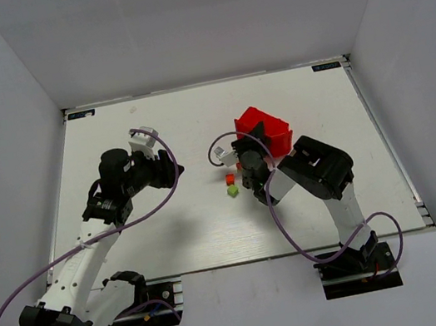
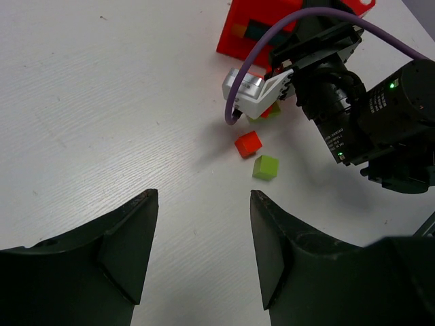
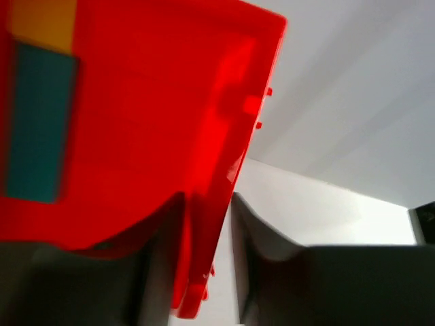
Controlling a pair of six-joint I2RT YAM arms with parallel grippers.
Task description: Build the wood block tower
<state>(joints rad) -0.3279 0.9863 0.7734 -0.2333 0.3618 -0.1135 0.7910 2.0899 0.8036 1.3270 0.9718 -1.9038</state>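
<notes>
right gripper (image 3: 204,204) straddles the thin wall of the red plastic bin (image 3: 136,102), one finger inside and one outside; you cannot tell whether it pinches the wall or only brackets it. left gripper (image 2: 202,198) hangs apart and empty over the white table (image 2: 102,102). no wood block tower stands in view. its pieces lie loose: a red cube (image 2: 248,143) and a lime green cube (image 2: 266,167) side by side near the bin, a teal bar (image 3: 37,122) and an orange block (image 3: 41,24) inside it. you look to be at the supply step, getting blocks out. next you need one flat-sided piece set square as a base. the blocks are painted wood with crisp edges; the bin is smooth, glossy plastic.
</notes>
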